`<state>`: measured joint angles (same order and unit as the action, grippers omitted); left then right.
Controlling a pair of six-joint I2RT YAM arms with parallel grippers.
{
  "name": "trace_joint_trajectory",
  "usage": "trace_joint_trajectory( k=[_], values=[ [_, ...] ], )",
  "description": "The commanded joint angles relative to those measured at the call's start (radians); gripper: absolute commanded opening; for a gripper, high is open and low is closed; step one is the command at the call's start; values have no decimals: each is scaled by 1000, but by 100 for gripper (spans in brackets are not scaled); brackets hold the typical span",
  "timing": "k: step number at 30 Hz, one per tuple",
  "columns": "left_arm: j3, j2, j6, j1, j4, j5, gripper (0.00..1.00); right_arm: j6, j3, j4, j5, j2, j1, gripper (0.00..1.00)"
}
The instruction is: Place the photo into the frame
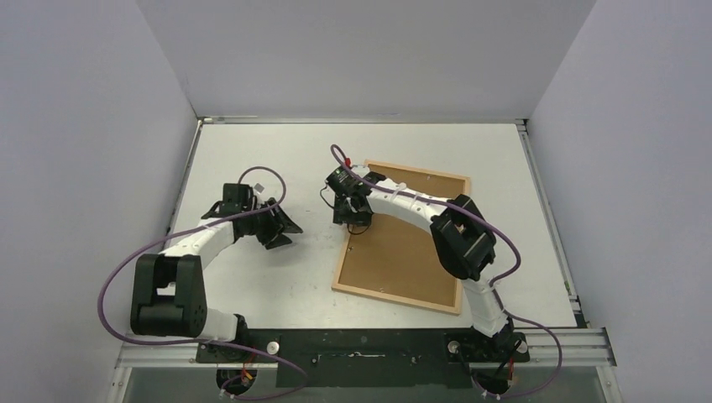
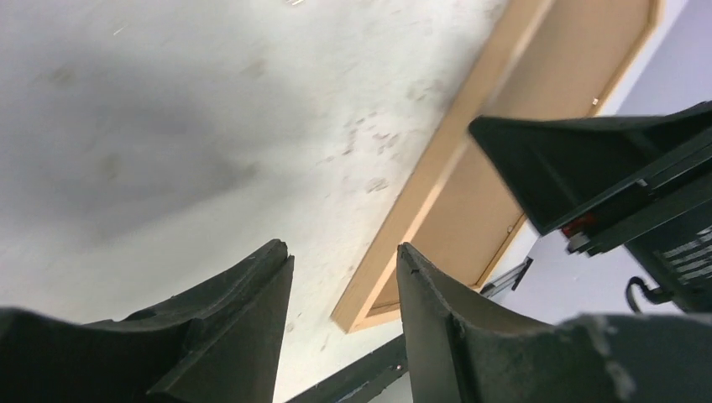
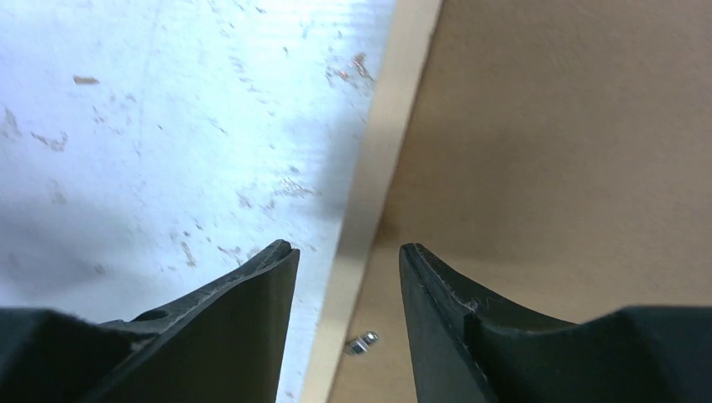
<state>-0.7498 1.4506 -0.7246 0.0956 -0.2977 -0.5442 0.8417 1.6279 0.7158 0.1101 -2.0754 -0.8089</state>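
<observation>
1. Currently the frame (image 1: 395, 295) lies flat on the table (image 1: 252, 151), right of centre, with a brown backing board (image 1: 411, 243) inside its bars.
2. Right gripper (image 1: 354, 220) hangs over the frame's left bar, fingers spread and empty; the bar runs beneath the gap.
3. Left gripper (image 1: 281, 228) is over bare tabletop, left of the frame and apart from it, fingers likewise parted, holding nothing.

right gripper (image 1: 353, 222) over the left edge of the frame (image 1: 395, 300).
</observation>
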Motion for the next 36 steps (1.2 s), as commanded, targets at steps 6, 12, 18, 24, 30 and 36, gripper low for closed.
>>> trace_joint_trajectory(
  k=[6,12,18,24,30,36],
  values=[
    [55,-137,36,-90,-140,-19,48,69,201,180,146,-116,-33,41],
    [75,-176,23,-91,-129,-26,48,80,263,246,187,-166,-41,35],
    [63,-176,47,-91,-135,-45,48,80,336,282,194,-216,-51,28],
    [59,-162,67,-90,-141,-65,49,86,375,305,178,-246,-50,26],
    [69,-162,68,-91,-132,-75,49,88,378,307,177,-241,-51,12],
    [84,-175,68,-91,-63,-140,60,92,385,264,159,-181,-52,0]
  ],
)
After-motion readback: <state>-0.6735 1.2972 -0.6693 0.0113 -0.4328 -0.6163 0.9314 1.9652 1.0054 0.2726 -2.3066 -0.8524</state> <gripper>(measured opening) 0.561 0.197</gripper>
